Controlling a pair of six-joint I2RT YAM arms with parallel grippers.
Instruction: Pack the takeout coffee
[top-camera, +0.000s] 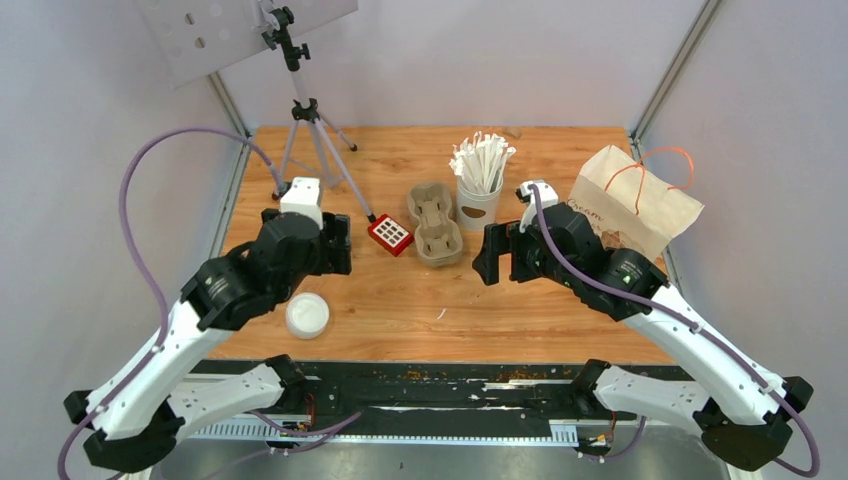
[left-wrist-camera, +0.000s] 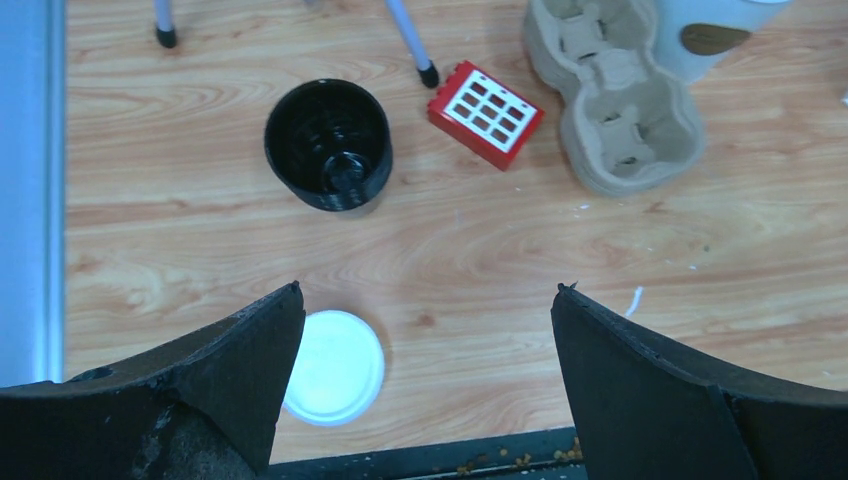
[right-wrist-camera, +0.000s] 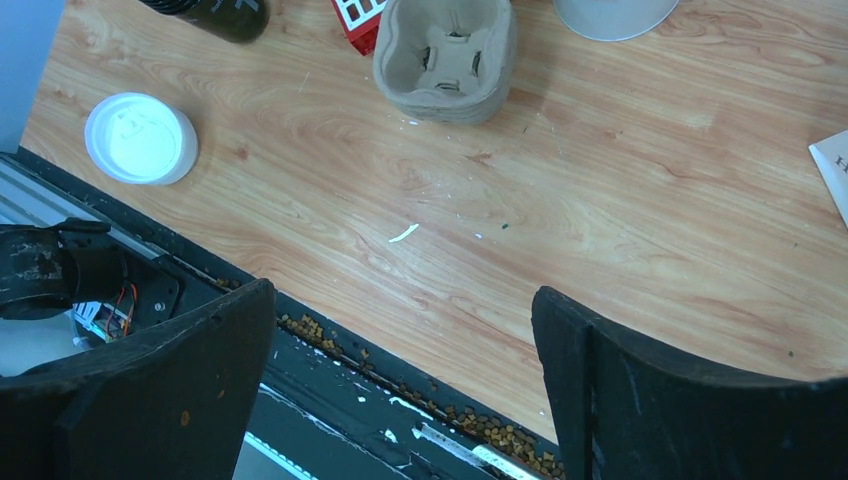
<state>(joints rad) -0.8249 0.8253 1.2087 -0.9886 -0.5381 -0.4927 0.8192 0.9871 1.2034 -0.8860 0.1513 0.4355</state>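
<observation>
Task looks barely started. Left gripper (left-wrist-camera: 428, 296) hangs over the table with its jaws spread wide and nothing between them; right gripper (right-wrist-camera: 402, 292) is the same, wide apart and empty. Only one dark cup (left-wrist-camera: 328, 145) shows. It stands upright and uncovered ahead of the left gripper, a little to its left. In the top view the left arm hides it. Its white lid (left-wrist-camera: 335, 366) lies flat on the wood just by the left gripper's left finger, apart from the cup. A second cup is not visible in any view. The pulp tray (top-camera: 435, 222) sits ahead, between the two grippers, with both pockets empty. The paper bag (top-camera: 635, 200) lies out past the right gripper's right side, and its inside cannot be seen. Judged left to do: lid on, cup into tray, probably bag after. A red block (top-camera: 390, 234) sits just left of the tray, and a white cup of sticks (top-camera: 480, 180) is touching or just behind it. The wood-grain tabletop (right-wrist-camera: 600, 220) has small white scraps, and there are brown crumbs on the black strip at its near edge. Pale walls enclose the table, and a tripod (top-camera: 305, 120) stands at the back left.
</observation>
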